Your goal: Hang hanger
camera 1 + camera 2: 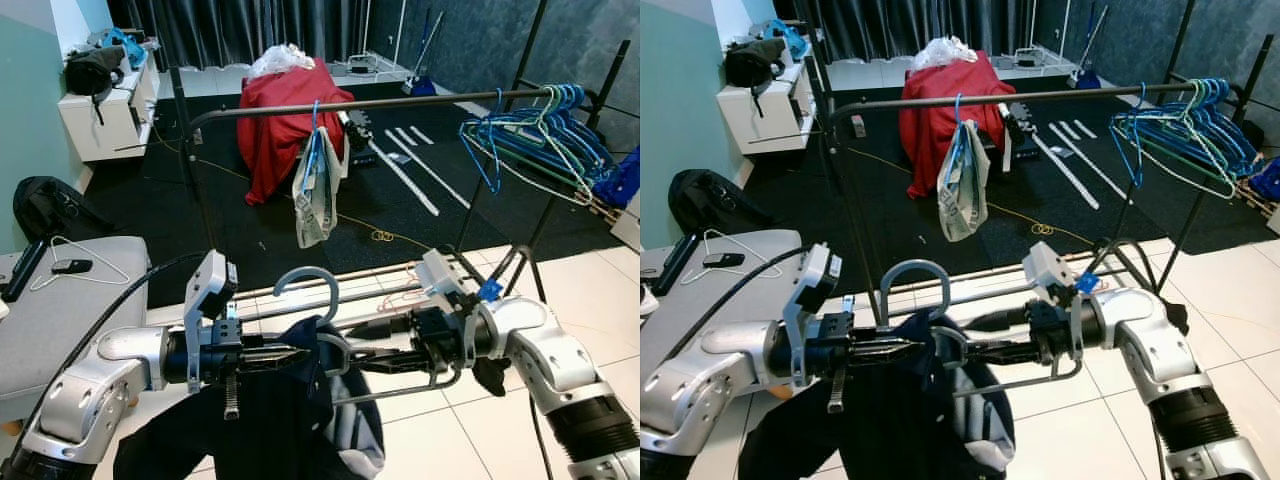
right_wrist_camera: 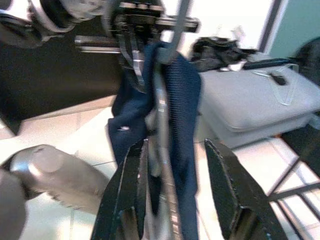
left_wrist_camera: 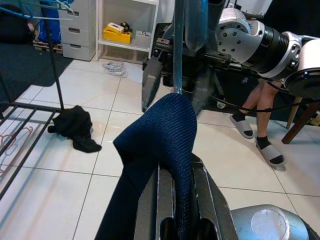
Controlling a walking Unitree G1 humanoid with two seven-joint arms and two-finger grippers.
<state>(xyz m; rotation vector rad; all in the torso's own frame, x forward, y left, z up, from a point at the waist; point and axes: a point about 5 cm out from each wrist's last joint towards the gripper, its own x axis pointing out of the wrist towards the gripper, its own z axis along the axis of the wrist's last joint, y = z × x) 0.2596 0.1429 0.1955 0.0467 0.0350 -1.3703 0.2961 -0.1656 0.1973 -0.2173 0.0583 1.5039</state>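
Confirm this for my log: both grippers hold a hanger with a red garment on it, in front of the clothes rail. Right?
Not quite: the garment on the hanger is dark blue, not red, as the left eye view shows. Only the left gripper holds it in front of the clothes rail.

Looks like a home room used for laundry and storage. Black clothes rail (image 1: 360,103) spans the middle, blue hangers (image 1: 540,125) bunched at its right end. White tiled floor (image 1: 590,290) near, dark carpet (image 1: 250,220) far, white shelf unit (image 1: 105,115) far left, grey bed (image 1: 60,310) near left.
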